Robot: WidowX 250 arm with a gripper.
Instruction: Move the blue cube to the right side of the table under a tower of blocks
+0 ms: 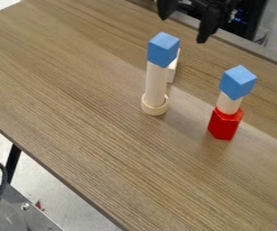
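My gripper (182,30) hangs at the top edge, fingers spread wide with nothing between them, above and behind the left tower. That tower has a blue cube (163,49) on top of a tall pale wooden cylinder (156,83), which stands in a round wooden ring (154,107). On the right, a second blue cube (238,82) rests on a short pale cylinder (228,103), which sits on a red block (225,123). Both towers stand upright.
A pale block (173,71) stands close behind the left tower, partly hidden by it. The wooden table (98,135) has its front edge running diagonally from left to bottom; a dark cable lies beyond it at lower left.
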